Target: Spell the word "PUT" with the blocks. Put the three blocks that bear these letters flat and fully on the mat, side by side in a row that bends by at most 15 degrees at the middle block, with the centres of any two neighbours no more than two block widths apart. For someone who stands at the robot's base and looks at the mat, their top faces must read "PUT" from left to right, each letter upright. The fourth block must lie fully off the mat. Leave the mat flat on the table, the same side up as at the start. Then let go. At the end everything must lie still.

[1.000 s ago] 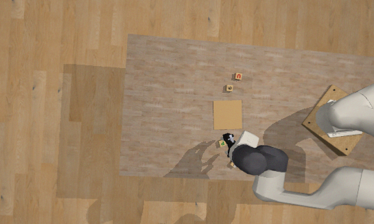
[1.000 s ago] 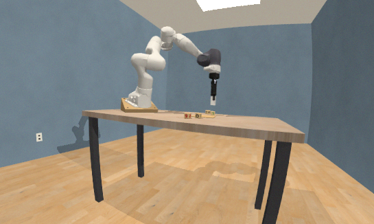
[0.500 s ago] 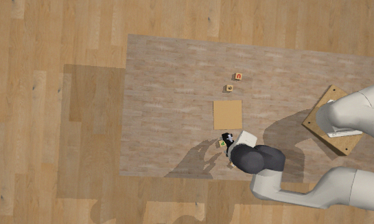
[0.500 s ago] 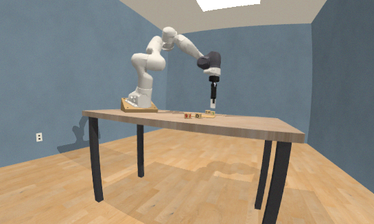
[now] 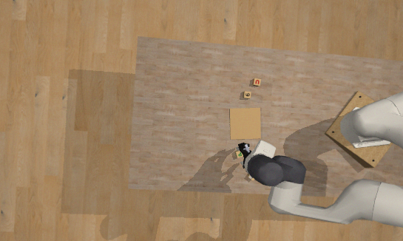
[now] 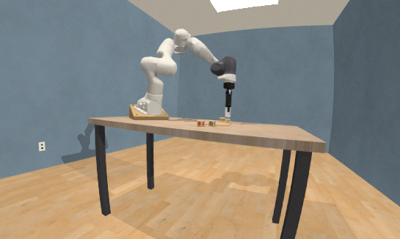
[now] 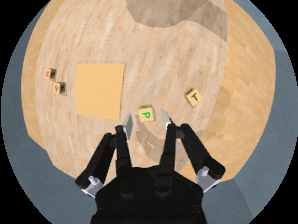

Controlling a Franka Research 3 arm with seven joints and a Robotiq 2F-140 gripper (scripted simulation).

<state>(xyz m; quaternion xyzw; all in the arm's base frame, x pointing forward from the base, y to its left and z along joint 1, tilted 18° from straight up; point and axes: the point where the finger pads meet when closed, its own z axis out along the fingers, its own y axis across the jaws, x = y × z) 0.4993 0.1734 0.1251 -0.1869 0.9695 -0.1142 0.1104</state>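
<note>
The tan mat (image 5: pixel 245 123) lies in the middle of the table with no block on it. The green P block (image 5: pixel 239 154) sits on the table just off the mat's near edge. My gripper (image 5: pixel 243 149) hangs straight over it, partly open and empty. In the wrist view the P block (image 7: pixel 147 115) shows between the fingertips, a little below them. The T block (image 7: pixel 193 96) lies to its right; the arm hides it in the overhead view. The red U block (image 5: pixel 256 82) and a fourth block with a dark letter (image 5: pixel 247 94) lie beyond the mat's far side.
The robot's base plate (image 5: pixel 361 129) stands at the right end of the table. My arm reaches over the table's near edge beside the P block. The side view shows the gripper (image 6: pixel 227 114) just above the table top.
</note>
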